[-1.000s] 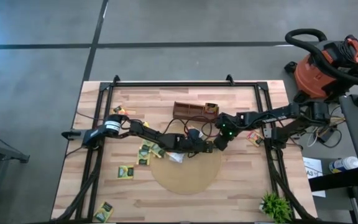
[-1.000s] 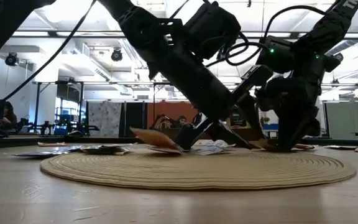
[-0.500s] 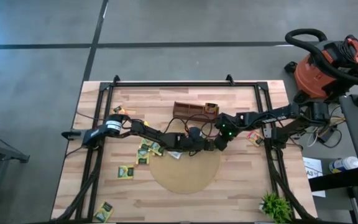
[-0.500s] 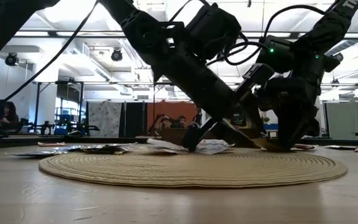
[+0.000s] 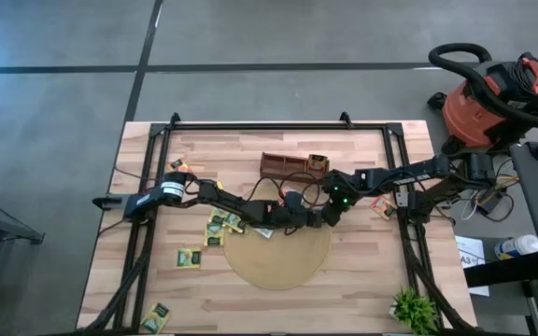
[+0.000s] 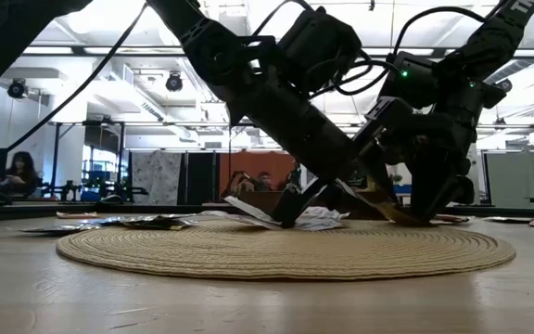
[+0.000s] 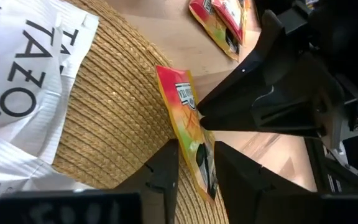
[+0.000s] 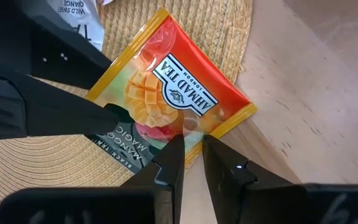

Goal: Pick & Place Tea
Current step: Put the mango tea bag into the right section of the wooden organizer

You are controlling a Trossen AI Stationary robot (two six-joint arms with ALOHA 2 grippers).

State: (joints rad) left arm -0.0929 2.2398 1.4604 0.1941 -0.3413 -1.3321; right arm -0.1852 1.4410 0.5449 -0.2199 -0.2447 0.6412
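Observation:
An orange tea sachet (image 8: 179, 74) printed with a mango sits at the far right rim of the round tan mat (image 5: 278, 266). Both grippers meet on it: my left gripper (image 5: 304, 220) reaches in from the table's left and my right gripper (image 5: 322, 217) from the right, the right shut on it, the left still closing. White sachets (image 7: 17, 93) lie on the mat beside the left fingers. More yellow-and-green sachets (image 5: 218, 229) lie flat on the wood to the mat's left. One sachet (image 5: 318, 163) stands in the brown wooden box (image 5: 288, 165). My left gripper (image 7: 196, 165) is closing its two fingers around the orange sachet's dark printed end (image 8: 120, 140), reaching low from the table's left. The sachet (image 7: 188, 124) stands tilted on edge over the mat's rim. My right gripper (image 8: 192, 158) pinches the opposite yellow-bordered edge (image 8: 194, 132) between its fingertips, coming from the table's right and slanting down.
The wooden box stands just beyond the grippers toward the far edge. Orange sachets lie near the right rail (image 5: 382, 206) and the far left (image 5: 177, 166). A small plant (image 5: 411, 308) is at the near right corner. A black frame (image 5: 250, 124) rings the table.
My left gripper has crept a little toward the table's right, closing on the right gripper at the mat's far rim. The loose white sachets beside its fingers have shifted, and one now lies tipped up.

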